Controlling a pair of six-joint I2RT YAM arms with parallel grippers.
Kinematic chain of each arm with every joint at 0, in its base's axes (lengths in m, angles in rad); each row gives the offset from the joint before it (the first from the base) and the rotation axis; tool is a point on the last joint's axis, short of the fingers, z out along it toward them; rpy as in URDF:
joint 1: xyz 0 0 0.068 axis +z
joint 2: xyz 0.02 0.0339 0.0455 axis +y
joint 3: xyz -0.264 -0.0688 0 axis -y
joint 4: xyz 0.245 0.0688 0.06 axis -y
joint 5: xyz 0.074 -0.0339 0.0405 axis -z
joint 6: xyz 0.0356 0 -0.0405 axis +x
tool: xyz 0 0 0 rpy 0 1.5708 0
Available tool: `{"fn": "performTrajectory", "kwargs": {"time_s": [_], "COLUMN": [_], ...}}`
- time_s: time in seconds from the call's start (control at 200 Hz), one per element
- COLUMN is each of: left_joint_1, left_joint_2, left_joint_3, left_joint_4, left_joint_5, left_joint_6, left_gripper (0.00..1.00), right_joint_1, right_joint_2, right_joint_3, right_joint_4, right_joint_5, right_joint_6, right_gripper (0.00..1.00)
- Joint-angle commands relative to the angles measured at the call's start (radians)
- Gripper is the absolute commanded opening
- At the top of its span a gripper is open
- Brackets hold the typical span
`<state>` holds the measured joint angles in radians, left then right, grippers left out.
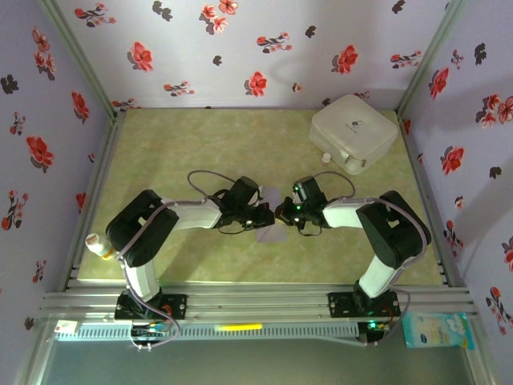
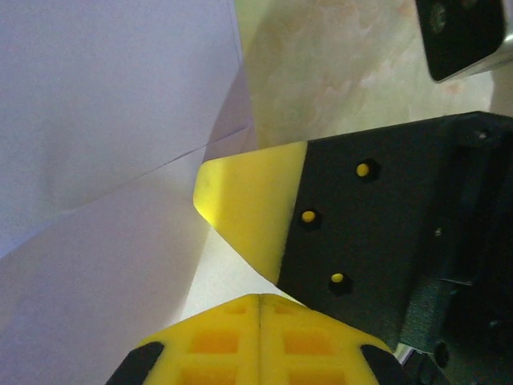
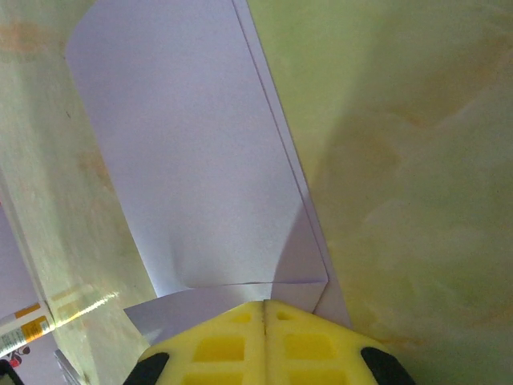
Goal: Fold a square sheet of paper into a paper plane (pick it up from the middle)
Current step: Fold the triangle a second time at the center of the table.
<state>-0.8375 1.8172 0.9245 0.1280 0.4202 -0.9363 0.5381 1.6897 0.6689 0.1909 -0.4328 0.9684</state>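
At the tabletop's (image 1: 176,152) left edge a small white item (image 1: 97,244) is lying by the left arm's elbow. The left arm is reaching rightward toward the middle. The left fingers (image 2: 216,345) are pressed shut, yellow pad against yellow pad with only a seam between them, and their tips are sitting low over the sheet (image 1: 271,216). I cannot tell whether any paper is pinched in that seam.

The sheet is lying at the middle of the tabletop, between the two arms. It is pale lavender and partly folded: one layer is overlapping another, and a straight crease is running across it.

The right fingers (image 3: 220,349) are likewise closed tight, and their tips are meeting a folded edge of the sheet where the layers are crossing. Whether they are gripping paper is not clear. In the left wrist view a yellow right pad (image 2: 248,208) is showing just ahead of the left fingers, its tip over the sheet at the crease. The two pairs of fingers are standing very near each other.

Farther right and back, a white rounded box (image 1: 354,132) is sitting in the far right corner, well apart from the sheet. A pale blue packet (image 1: 437,329) is lying outside the frame at the near right.
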Motion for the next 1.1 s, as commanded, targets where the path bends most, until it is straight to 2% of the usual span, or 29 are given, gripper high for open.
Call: {"fn": "performTrajectory", "kwargs": {"time_s": [0.0,0.36,1.095], "left_joint_1": [-0.009,-0.025,-0.032], "left_joint_2": [0.036,0.064,-0.125], "left_joint_3": [0.029,-0.015,-0.271], "left_joint_4": [-0.046,-0.120,-0.120], "left_joint_5": [-0.001,-0.040,-0.023], "left_joint_6": [0.018,0.041,0.006], "left_gripper": [0.00,0.00,0.00], "right_joint_1": [-0.012,-0.012,-0.013], "right_joint_2": [0.021,0.022,0.019], "right_joint_3": [-0.019,-0.026,-0.011], "right_joint_4": [-0.076,-0.085,-0.139], "right_joint_5": [0.073,0.086,0.111], "right_joint_6": [0.001,-0.005,-0.036], "right_gripper": [0.00,0.00,0.00]}}
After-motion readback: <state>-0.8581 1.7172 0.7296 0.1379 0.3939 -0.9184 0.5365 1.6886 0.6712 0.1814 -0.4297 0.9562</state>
